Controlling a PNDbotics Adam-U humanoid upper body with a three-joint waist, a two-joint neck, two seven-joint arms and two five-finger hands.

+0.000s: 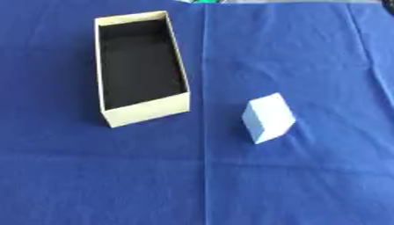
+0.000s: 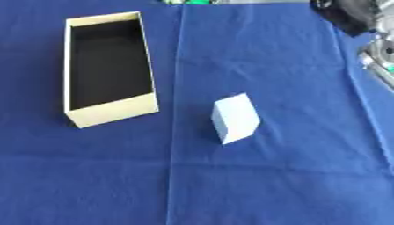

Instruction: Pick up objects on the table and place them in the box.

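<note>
Your counter (image 1: 308,184) fills nearly both views, covered in a deep blue cloth (image 1: 92,176) with a straight fold crease running from the far edge to the near edge, roughly down the middle. A fainter crease crosses it nearer to you, and light wrinkles show toward the right side.

The open box (image 1: 146,110) sits on the left half of the counter, toward the far edge. It is a long rectangular cardboard box with cream walls and a black interior, its long axis running away from you and turned slightly, so its near short wall faces you at an angle. You can see nothing inside it.

The pale blue block (image 1: 268,117) rests on the cloth just right of the centre crease, nearer to you than most of the box and clearly apart from it. It is a small cube, tilted, with a lighter face turned up and to the right.

At the far right corner, in the right eye view only, you can see a dark and silver part of the right hand (image 2: 368,30) above the counter's right edge. The left hand shows in neither view and too little of the right one does, so you cannot tell how either one stands, and nothing is touching the block or the box.

A sliver of green (image 2: 188,1) shows beyond the far edge.
</note>
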